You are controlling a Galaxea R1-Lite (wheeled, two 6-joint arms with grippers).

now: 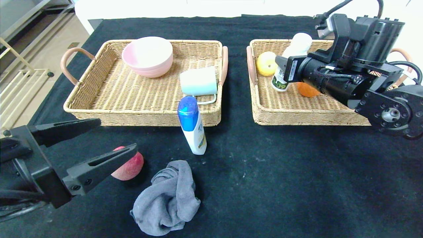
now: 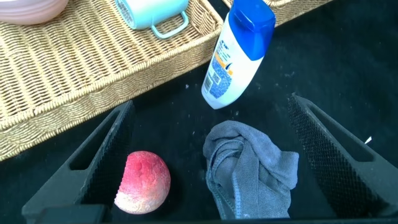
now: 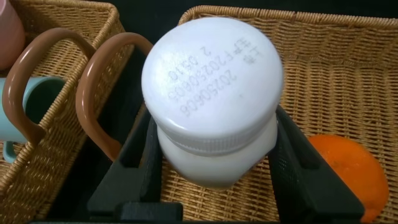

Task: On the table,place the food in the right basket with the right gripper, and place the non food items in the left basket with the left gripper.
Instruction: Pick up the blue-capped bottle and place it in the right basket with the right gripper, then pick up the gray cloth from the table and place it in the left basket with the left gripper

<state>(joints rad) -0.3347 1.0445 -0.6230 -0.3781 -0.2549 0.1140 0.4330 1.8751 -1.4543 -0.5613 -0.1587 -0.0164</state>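
White small bottle upright, cap up, clamped in right gripper over right basket; left gripper wide.

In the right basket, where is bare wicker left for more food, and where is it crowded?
The right basket is bare along its near strip and near-left corner. Its stretch from the far-left corner to the middle is crowded: the yellow fruit, the orange, and the white bottle with the right tool shut on it.
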